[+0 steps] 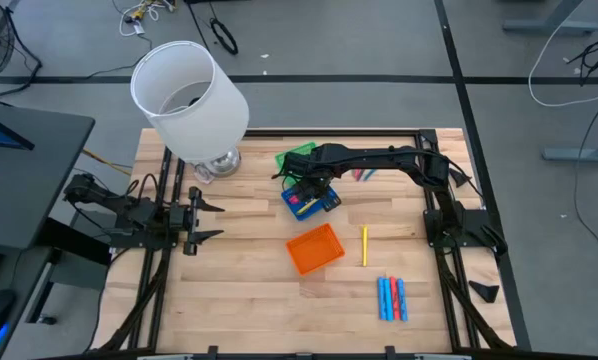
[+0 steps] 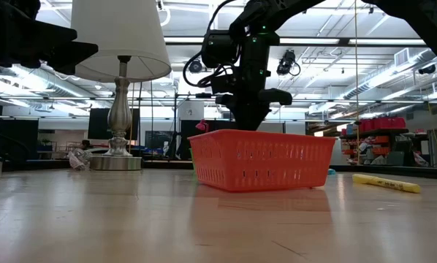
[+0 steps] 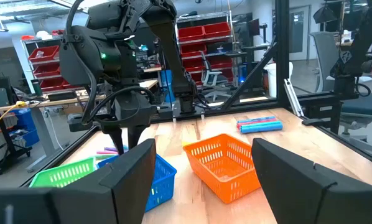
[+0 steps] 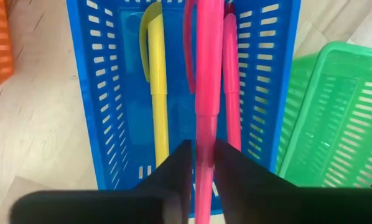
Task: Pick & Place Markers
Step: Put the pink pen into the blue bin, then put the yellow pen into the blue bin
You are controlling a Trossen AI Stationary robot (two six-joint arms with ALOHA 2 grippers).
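pink marker [image 4: 206,93] between right jaws, over blue tray [image 4: 86,93]

Pale wooden table [image 1: 239,280], perforated plastic blue tray [image 4: 99,93], glossy pink marker [image 4: 208,81], polished metal lamp base [image 2: 116,162]

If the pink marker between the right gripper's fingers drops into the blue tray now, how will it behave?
The pink marker looks rigid and straight, so it would probably not bend. Its round barrel may roll until it meets the yellow marker or the slotted blue plastic tray wall. The right gripper hangs directly above the tray.
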